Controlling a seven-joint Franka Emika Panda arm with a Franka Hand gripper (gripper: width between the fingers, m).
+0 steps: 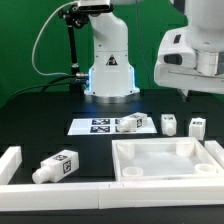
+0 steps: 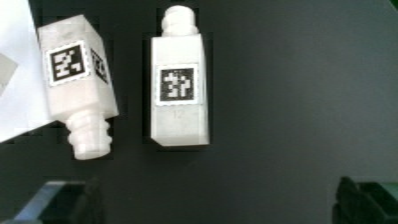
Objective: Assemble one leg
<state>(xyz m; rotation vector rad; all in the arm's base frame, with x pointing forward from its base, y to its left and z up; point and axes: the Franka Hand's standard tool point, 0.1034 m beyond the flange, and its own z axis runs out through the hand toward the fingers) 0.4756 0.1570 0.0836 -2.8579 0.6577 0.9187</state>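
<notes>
White plastic: one tray (image 1: 165, 173), four legs (image 1: 55, 167) (image 1: 130, 124) (image 1: 170, 124) (image 1: 197, 127), all lying outside it. Jaws of my gripper (image 2: 214, 203) stand apart, clamping nothing.

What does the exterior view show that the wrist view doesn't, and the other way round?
Only the exterior view: the white robot base, the large square white tray-like part, the marker board carrying one stubby white plastic tagged leg, a further leg lying toward the exterior view's left, and long white bars.
Only the wrist view: dark fingertips apart with nothing between them, and tag detail.
Both: the gripper, and two legs side by side, probably the same pair.
</notes>
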